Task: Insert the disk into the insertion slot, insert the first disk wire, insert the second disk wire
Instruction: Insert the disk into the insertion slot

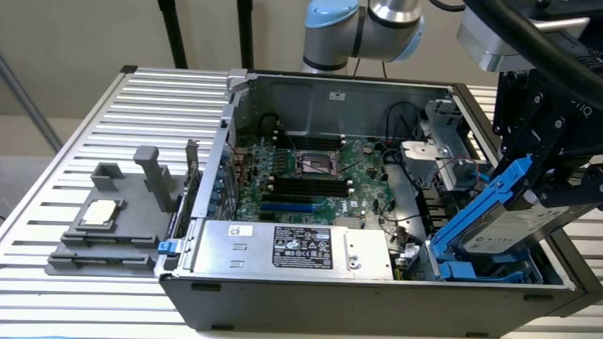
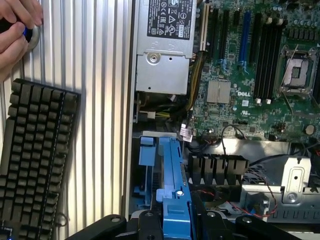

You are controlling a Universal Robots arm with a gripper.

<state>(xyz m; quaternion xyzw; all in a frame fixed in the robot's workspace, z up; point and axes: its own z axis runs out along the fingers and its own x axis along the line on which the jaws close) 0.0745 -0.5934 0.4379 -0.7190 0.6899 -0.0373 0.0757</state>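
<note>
My gripper (image 1: 563, 189) is shut on the disk (image 1: 513, 229), a silver-grey drive with a white label clipped in a bright blue frame (image 1: 482, 208). The disk hangs tilted, its low end down in the insertion slot (image 1: 485, 270), the cage with blue rails at the case's front corner on the exterior view's right. In the wrist view the blue frame (image 2: 175, 170) runs out from between my black fingers (image 2: 150, 224) over the slot's blue tabs (image 2: 145, 152). Thin red and black wires (image 2: 272, 192) lie beside the cage; I cannot tell which are the disk wires.
The open computer case (image 1: 377, 300) holds a silver power supply with a black label (image 1: 292, 247) and a green motherboard (image 1: 311, 169). A grey fixture (image 1: 104, 226) stands on the ribbed table. A black keyboard (image 2: 35, 165) and a person's hand (image 2: 15, 30) lie outside the case.
</note>
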